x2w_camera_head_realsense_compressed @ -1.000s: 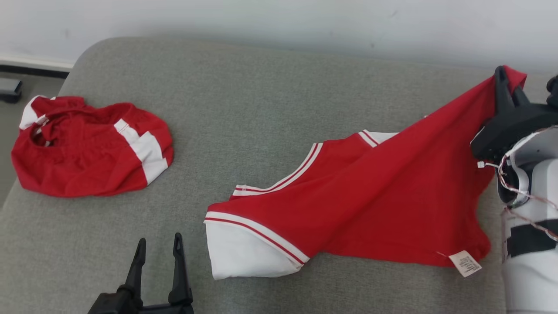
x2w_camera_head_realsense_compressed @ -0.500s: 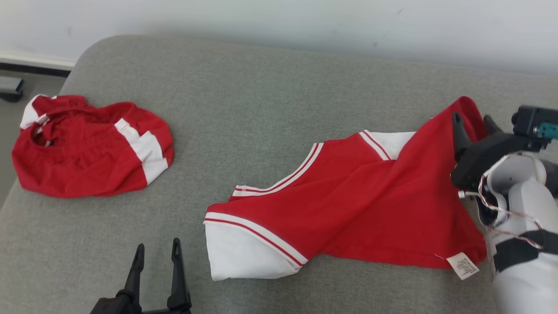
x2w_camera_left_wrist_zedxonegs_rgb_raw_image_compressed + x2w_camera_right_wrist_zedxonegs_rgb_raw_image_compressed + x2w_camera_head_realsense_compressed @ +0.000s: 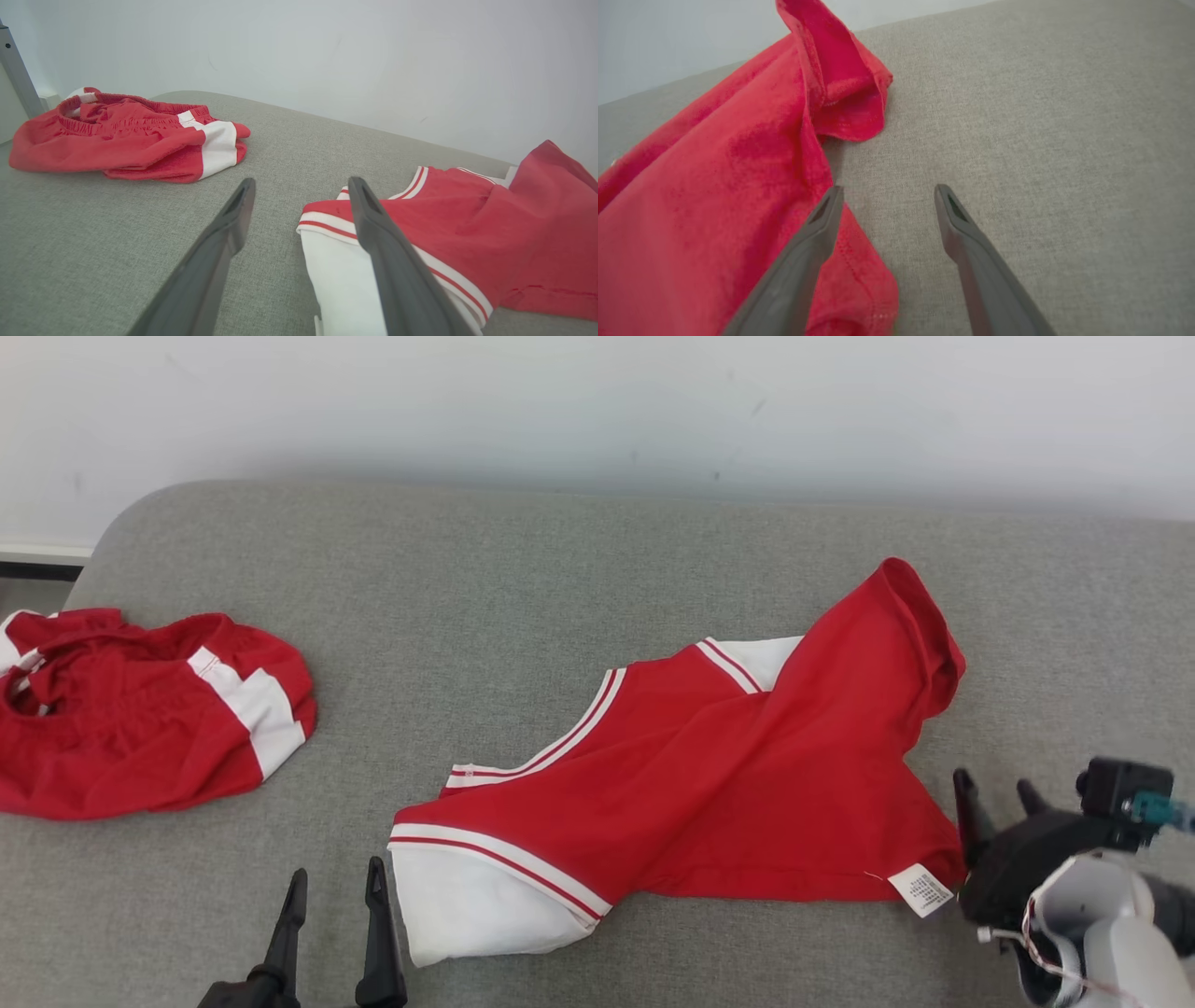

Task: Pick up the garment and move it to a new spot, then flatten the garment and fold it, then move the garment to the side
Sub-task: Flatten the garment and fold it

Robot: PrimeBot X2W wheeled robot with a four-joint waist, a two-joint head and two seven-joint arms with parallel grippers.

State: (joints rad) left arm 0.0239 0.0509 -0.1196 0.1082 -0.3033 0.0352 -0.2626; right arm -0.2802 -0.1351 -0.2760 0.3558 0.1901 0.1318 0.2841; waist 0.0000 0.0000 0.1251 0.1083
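A red jersey with white trim (image 3: pixel 728 775) lies spread on the grey cushion (image 3: pixel 523 579), its far right corner rumpled and folded over (image 3: pixel 920 625). My right gripper (image 3: pixel 994 786) stands open just right of the jersey's lower right corner, near the white label (image 3: pixel 920 889), holding nothing. In the right wrist view the red cloth (image 3: pixel 714 196) lies left of my open fingers (image 3: pixel 822 228). My left gripper (image 3: pixel 336 887) is open near the front edge, just left of the jersey's white sleeve (image 3: pixel 467 905); that sleeve (image 3: pixel 336 275) also appears beside my left fingers (image 3: pixel 373 224).
A second red and white garment (image 3: pixel 140 709) lies bunched at the cushion's far left, also seen as a heap (image 3: pixel 126 140) in the left wrist view. A pale wall (image 3: pixel 597 401) runs behind the cushion. Bare grey fabric (image 3: pixel 1041 140) stretches right of the jersey.
My right gripper let go of the jersey's corner, which dropped onto the cushion, and drew back toward the front right. The head camera shifted, so the whole scene sits lower and further left.
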